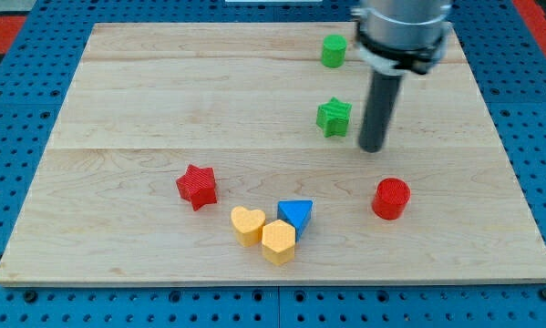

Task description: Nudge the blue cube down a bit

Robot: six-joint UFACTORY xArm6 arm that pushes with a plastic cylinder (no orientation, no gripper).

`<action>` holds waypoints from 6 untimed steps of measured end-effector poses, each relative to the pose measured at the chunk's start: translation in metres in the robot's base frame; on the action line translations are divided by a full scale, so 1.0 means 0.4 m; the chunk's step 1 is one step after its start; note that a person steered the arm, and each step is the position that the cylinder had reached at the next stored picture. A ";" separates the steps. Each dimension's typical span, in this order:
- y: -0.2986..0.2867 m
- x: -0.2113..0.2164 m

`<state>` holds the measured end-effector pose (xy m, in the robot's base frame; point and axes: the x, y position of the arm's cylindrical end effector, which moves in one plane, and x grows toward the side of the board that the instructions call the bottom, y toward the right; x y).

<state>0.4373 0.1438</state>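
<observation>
The only blue block (296, 215) looks like a triangular prism, not a cube. It sits at the lower middle of the wooden board, touching a yellow hexagon (278, 241) below it and close to a yellow heart (247, 224) on its left. My tip (372, 147) is moving just over the board well above and to the right of the blue block, just right of a green star (334, 117). The tip touches no block.
A green cylinder (334, 51) stands near the board's top edge, beside the arm's body. A red star (197, 186) lies left of the yellow heart. A red cylinder (391, 198) stands below the tip. The wooden board (145, 100) lies on a blue perforated table.
</observation>
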 end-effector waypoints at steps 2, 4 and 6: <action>0.262 -0.257; 0.205 -0.468; -0.027 -0.491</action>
